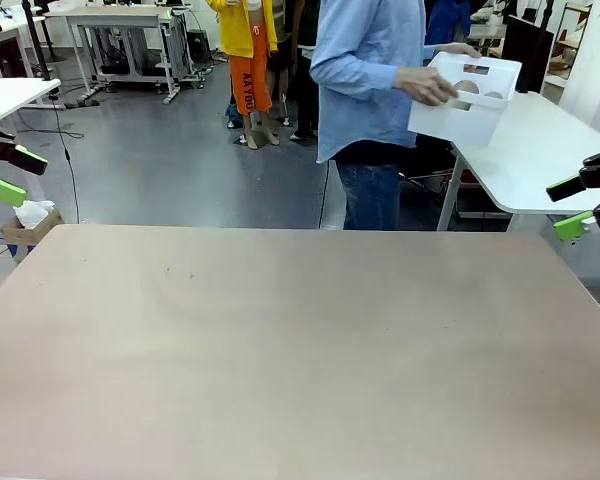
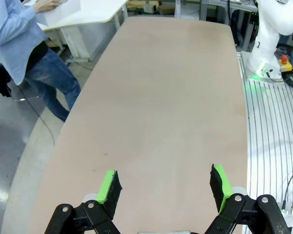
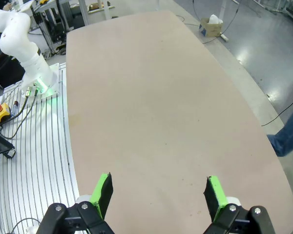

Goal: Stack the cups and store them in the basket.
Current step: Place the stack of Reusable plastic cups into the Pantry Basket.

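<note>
Beyond the table's far right corner a person in a blue shirt holds the white basket (image 1: pixel 470 112) in both hands, above a white side table. Tan cups (image 1: pixel 467 88) show inside it, partly hidden by its walls. My left gripper (image 1: pixel 20 175) hangs at the table's left edge, open with nothing between its green pads. The left wrist view shows it (image 2: pixel 163 187) over bare tabletop. My right gripper (image 1: pixel 565 208) hangs at the right edge, likewise open with nothing in it, and looks down the bare tabletop (image 3: pixel 156 192).
The tan work table (image 1: pixel 300 350) spans the front view. The white side table (image 1: pixel 540 150) stands at the back right. A cardboard box (image 1: pixel 30 222) sits on the floor at the left. The person (image 1: pixel 370 90) stands behind the far edge.
</note>
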